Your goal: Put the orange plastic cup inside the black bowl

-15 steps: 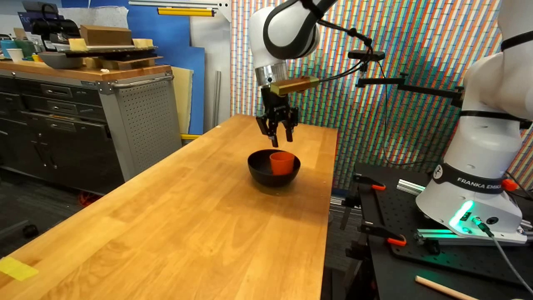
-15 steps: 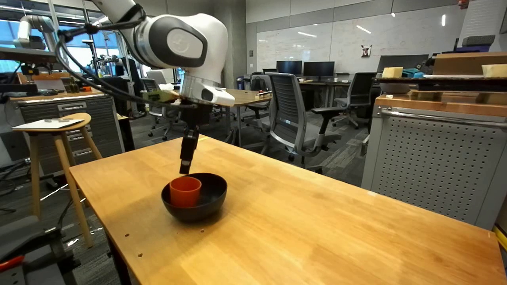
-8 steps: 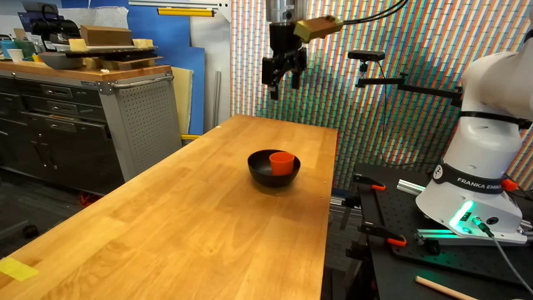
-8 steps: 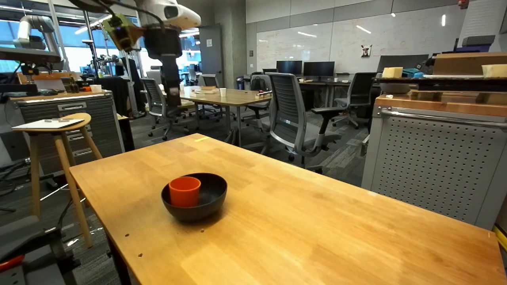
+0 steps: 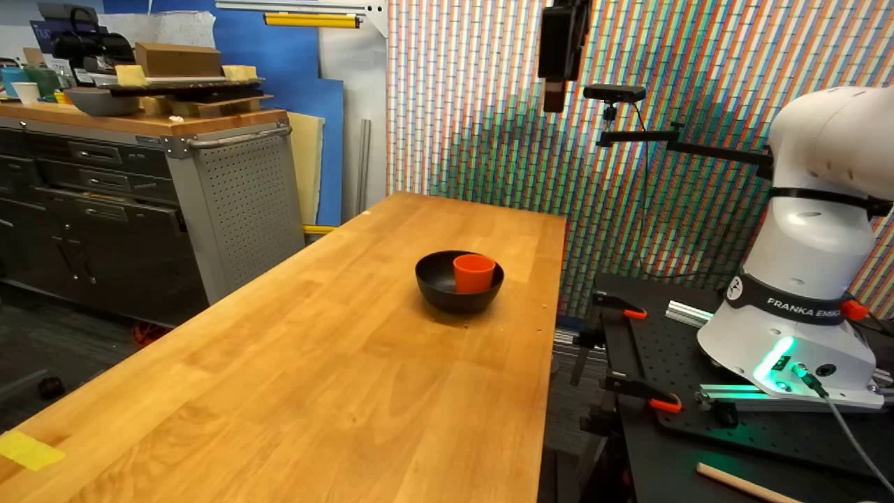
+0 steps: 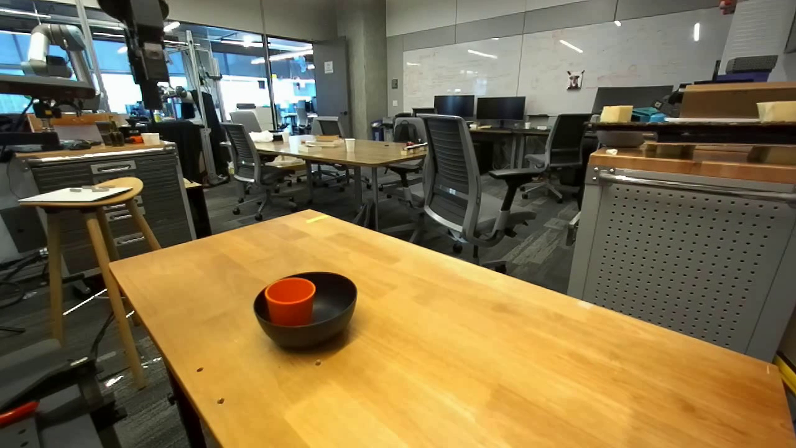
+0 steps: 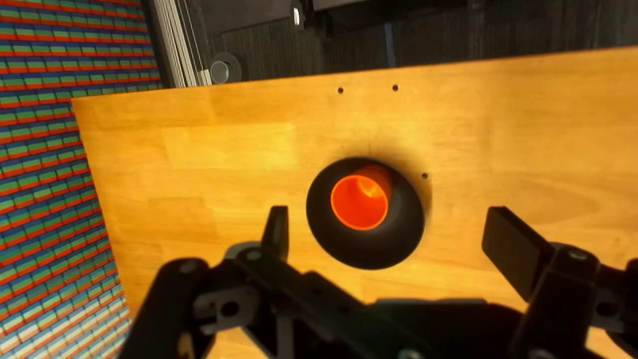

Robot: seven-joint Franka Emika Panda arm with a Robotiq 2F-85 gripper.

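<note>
With the jaws widely parted and empty, the orange cup [image 5: 474, 274] is resting inside the black bowl [image 5: 447, 299], toward its right in an exterior view, and might be tipped if bumped by jaws being lowered.

gripper [image 5: 554, 98] cropped above in both exterior views, base of cup [image 5: 474, 275] hidden by bowl [image 5: 457, 302]
</note>
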